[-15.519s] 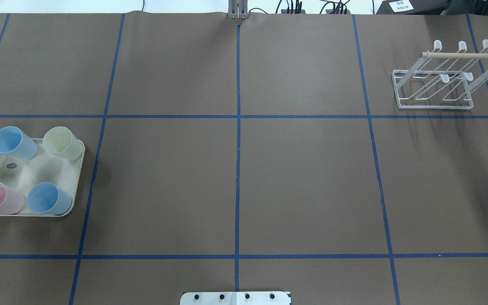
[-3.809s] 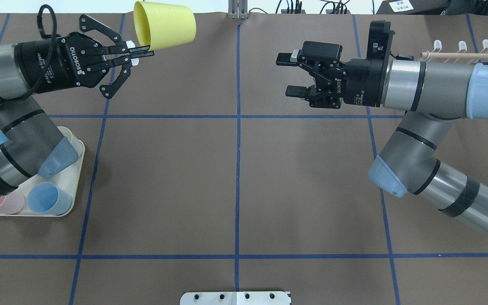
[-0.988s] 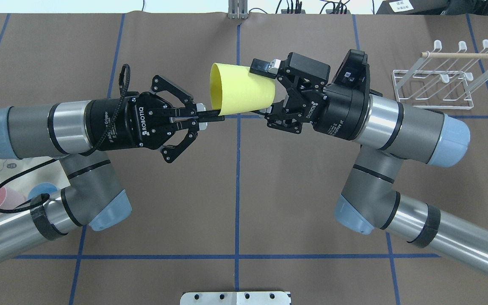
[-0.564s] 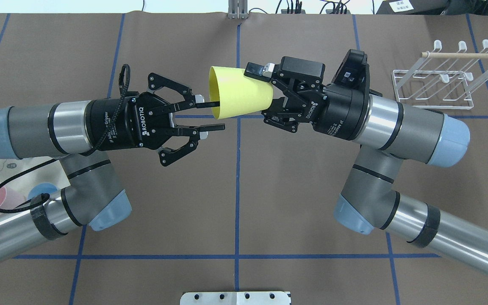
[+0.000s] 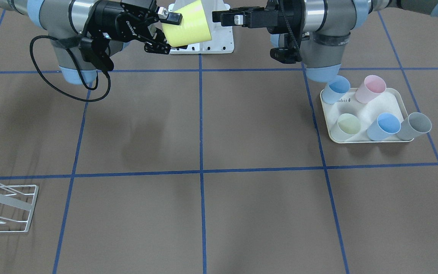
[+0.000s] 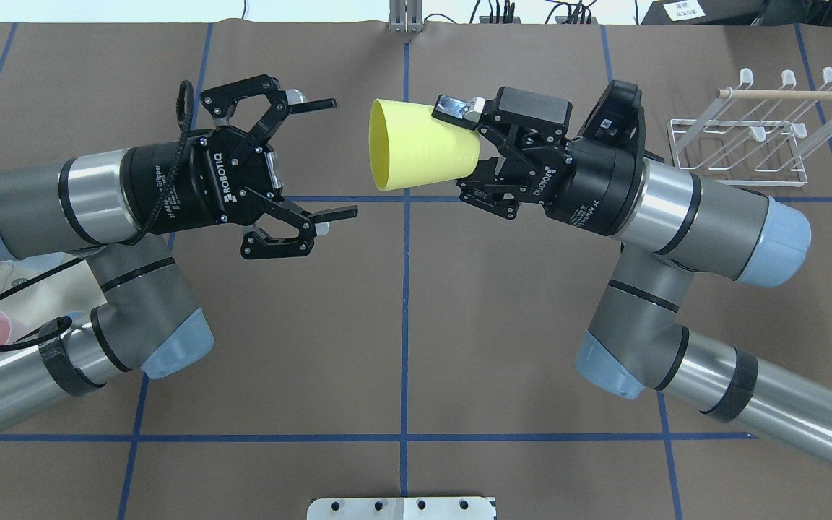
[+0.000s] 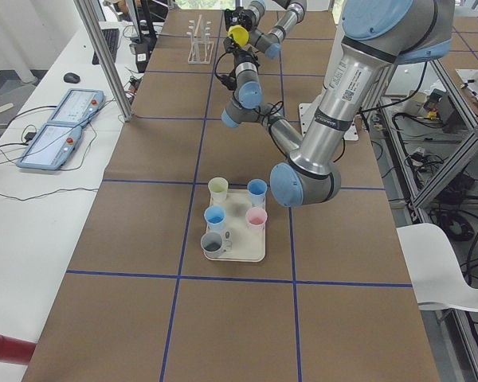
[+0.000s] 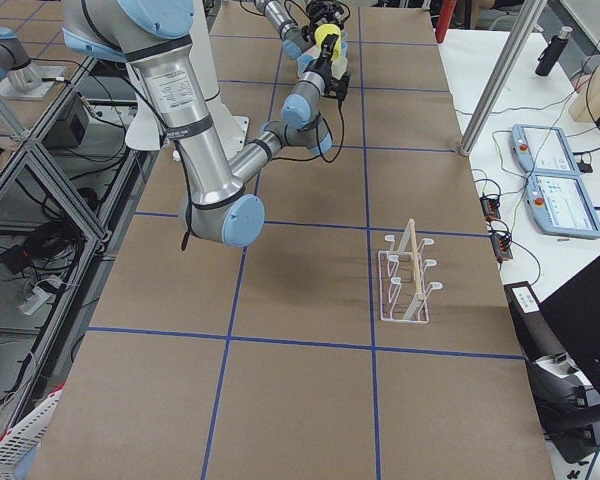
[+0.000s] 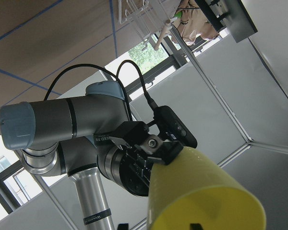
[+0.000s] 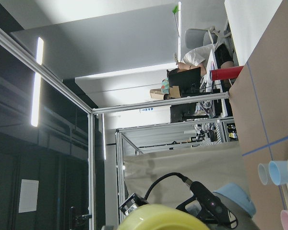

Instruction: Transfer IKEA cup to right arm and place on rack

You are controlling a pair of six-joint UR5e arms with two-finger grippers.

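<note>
- Over the far middle of the table (image 6: 517, 303), just right of the centre tape line, the yellow cup (image 6: 423, 154) hangs in the air on its side. Its open mouth is turned toward my left arm.
- The right gripper (image 6: 459, 152) is clamped on the cup's narrow bottom end. One finger (image 6: 452, 110) lies along the far side of the wall and the other along the near side. Nothing else has hold of the cup.
- The left gripper (image 6: 344, 157) is spread wide with nothing between its fingers. Its fingertips sit a little short of the cup's rim, and I see a clear gap there in the overhead view.
- From the left wrist camera I look at the cup's wall and rim low in the picture, with the right gripper's black body just behind it.
- From the right wrist camera only a yellow curve of the cup shows along the bottom edge.
- The white wire rack (image 6: 757, 133) stands at the far right of the table, well apart from the cup. Its wooden dowel (image 6: 795, 94) runs across the top.
- Out on the left side, a cream tray (image 5: 378, 108) carries five cups, mouths up:
  - blue cups (image 5: 337, 88) (image 5: 384, 125)
  - a pink cup (image 5: 371, 87)
  - a pale green cup (image 5: 348, 123)
  - a grey cup (image 5: 414, 125) at an outer corner
</note>
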